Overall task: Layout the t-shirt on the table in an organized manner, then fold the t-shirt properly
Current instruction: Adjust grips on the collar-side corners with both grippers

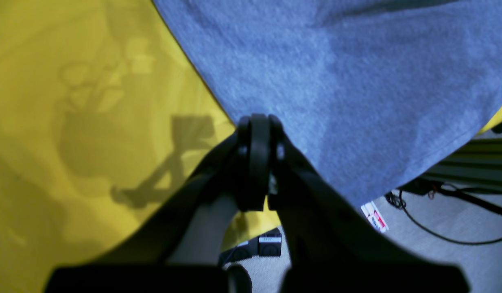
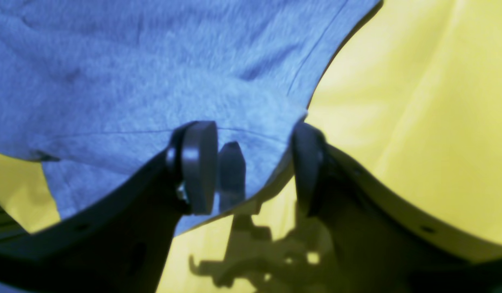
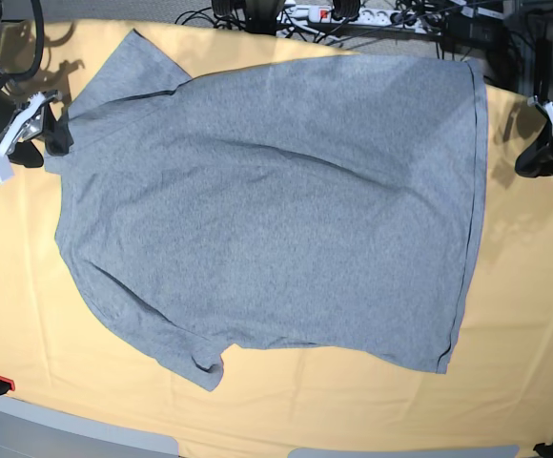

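I see the shirt (image 3: 276, 205) spread mid-frame on the table (image 3: 524, 315); left gripper (image 1: 259, 134) fingers together off its edge, right gripper (image 2: 251, 162) fingers apart.

Robotics lab: power strip (image 3: 326, 12), tangled cables (image 3: 402, 19).

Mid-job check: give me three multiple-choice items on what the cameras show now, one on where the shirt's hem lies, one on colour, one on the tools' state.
1. In the base view, the t-shirt has its hem toward:
A. the right
B. the left
C. the bottom

2. The table covering is:
A. white
B. yellow-orange
C. green

3. The tools are:
A. both open
B. left tool shut, right tool open
C. both shut

Answers:
1 A, the straight dark-seamed edge runs down the right.
2 B, yellow-orange cloth surrounds the shirt.
3 B, left pads meet; right pads stand apart over the shirt's edge.
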Robot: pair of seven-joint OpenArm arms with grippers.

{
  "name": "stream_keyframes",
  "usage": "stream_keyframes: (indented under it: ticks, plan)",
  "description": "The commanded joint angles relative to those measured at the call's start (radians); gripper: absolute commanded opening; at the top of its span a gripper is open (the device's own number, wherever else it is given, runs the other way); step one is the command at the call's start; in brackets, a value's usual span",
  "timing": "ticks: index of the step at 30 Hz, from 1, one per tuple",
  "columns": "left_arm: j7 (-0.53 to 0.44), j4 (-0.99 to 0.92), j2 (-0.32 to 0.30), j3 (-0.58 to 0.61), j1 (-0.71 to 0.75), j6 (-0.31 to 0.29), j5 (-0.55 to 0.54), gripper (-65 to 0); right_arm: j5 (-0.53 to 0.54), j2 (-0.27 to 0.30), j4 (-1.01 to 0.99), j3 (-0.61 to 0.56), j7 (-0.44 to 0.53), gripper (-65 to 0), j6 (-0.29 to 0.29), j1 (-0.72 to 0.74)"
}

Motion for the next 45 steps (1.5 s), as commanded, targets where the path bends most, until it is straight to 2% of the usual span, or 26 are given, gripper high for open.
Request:
stream_keyframes:
  ticks: [1,6,8,16,22,29,33,34,35,36,38,41,45]
  plan:
    - [-0.020,0.010,-0.025,-0.012,-0.003,-0.005,0.000,-65.0,0.031,0.020,0.014,0.009,-0.015,-32.7,0.002,0.003]
    - [-0.021,0.010,-0.024,-0.012,-0.003,-0.005,0.020,-65.0,0.158,0.017,0.013,0.009,-0.214,-32.7,0.002,-0.008]
    - [-0.021,0.010,-0.017,-0.012,-0.003,-0.005,0.021,-65.0,0.179,0.011,0.013,0.009,-0.242,-32.7,0.002,-0.039]
    - [-0.020,0.010,0.023,-0.012,-0.003,-0.005,0.021,-65.0,0.171,-0.040,0.012,0.010,-0.203,-32.7,0.002,-0.163]
    - [-0.020,0.010,0.022,-0.012,-0.003,-0.005,0.021,-65.0,0.046,-0.152,-0.035,0.010,-0.078,-32.7,0.002,-0.194]
    - [-0.019,0.010,0.022,-0.012,-0.003,0.013,0.021,-65.0,0.149,-0.253,-0.142,0.009,-0.086,-31.8,0.002,-0.191]
    - [-0.020,0.010,0.022,-0.012,-0.003,0.013,0.019,-65.0,0.164,-0.304,-0.147,0.008,-0.119,-32.4,0.002,-0.191]
    - [-0.020,0.010,0.022,-0.012,-0.003,0.013,0.016,-65.0,0.164,-0.316,-0.147,0.008,-0.131,-34.2,0.002,-0.191]
    - [-0.019,0.010,0.022,-0.012,-0.003,0.013,0.016,-65.0,0.164,-0.323,-0.146,0.008,-0.140,-38.9,0.002,-0.189]
    - [-0.019,0.010,0.022,-0.012,-0.003,0.013,0.016,-65.0,0.164,-0.326,-0.146,0.008,-0.148,-46.0,0.002,-0.189]
    - [-0.019,0.010,0.022,-0.012,-0.003,0.018,0.017,-65.0,0.165,-0.317,-0.143,0.008,-0.172,-65.0,0.002,-0.188]
    - [-0.012,0.010,0.022,-0.017,-0.003,0.060,0.018,-65.0,0.225,-0.283,-0.116,0.010,-0.252,-65.0,0.002,-0.189]
    - [0.018,0.010,0.035,-0.063,-0.003,0.059,0.016,-63.0,0.295,-0.241,-0.067,0.010,-0.252,-65.0,0.002,-0.190]
